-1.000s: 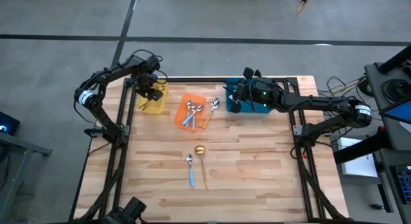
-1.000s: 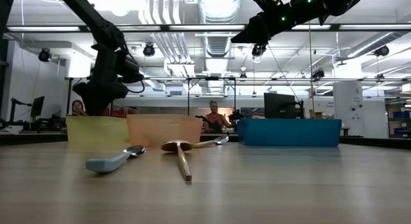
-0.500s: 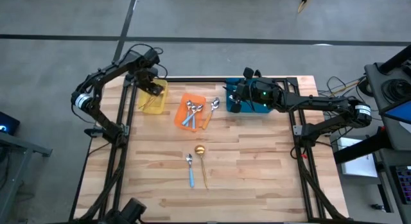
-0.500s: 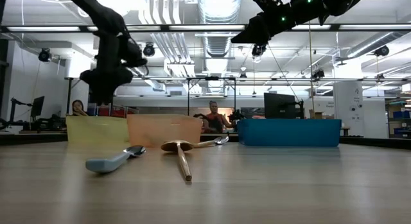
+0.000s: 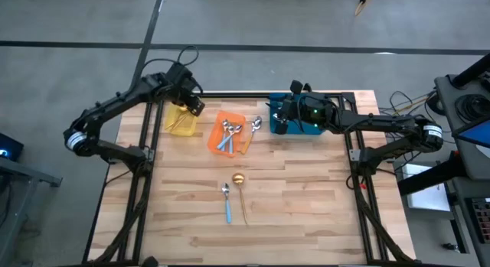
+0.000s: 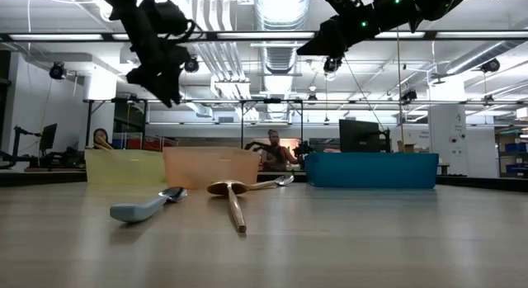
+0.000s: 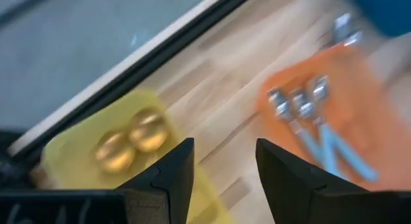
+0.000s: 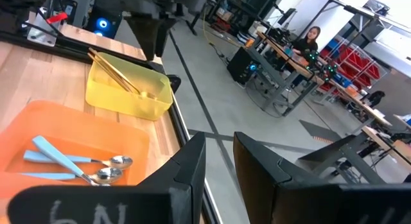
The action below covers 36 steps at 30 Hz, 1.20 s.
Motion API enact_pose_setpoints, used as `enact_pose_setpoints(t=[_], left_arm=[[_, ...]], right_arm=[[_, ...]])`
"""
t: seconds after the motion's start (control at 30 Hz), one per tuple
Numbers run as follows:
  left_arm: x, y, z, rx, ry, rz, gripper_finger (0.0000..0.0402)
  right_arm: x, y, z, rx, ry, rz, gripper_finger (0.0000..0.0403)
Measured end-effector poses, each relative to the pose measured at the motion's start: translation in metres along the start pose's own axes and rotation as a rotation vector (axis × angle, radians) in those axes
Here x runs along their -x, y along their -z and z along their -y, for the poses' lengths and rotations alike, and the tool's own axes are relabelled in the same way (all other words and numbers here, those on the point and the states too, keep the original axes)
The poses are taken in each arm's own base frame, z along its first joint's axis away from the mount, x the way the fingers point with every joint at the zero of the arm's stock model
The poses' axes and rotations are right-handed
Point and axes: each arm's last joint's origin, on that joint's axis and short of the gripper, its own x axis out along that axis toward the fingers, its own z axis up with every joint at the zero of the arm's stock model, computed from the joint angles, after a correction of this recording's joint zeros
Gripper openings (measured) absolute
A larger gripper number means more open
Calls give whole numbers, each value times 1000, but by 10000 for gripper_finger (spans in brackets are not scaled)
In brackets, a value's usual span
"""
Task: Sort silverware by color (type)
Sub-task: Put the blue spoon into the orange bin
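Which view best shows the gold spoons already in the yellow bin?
The right wrist view: gold spoons lie sharp and unobstructed in the yellow bin. The left wrist view shows two blurred bowls, the high view thin streaks, the low view only the bin's wall and the handle ends over its rim.

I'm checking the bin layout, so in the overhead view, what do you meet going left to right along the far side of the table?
Yellow bin → orange bin → loose spoon lying beside it → blue bin, with the right arm above it.
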Motion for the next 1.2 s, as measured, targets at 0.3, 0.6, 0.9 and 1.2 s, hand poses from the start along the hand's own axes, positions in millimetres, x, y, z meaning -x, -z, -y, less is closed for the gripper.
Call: enact_pose_setpoints(t=[0.3,0.6,0.9,1.2], left_arm=[[2,23,41,-72,125,150,148],[-3,25,73,-131,218,211,148],[-1,20,82,-110,243,223,148],[1,31,97,-21,288,158,148]], right_arm=[[0,-1,0,-18,3,6,73],[0,-1,0,-18,3,6,73],[0,-1,0,-17,4,6,73],[0,-1,0,-40,3,6,73]])
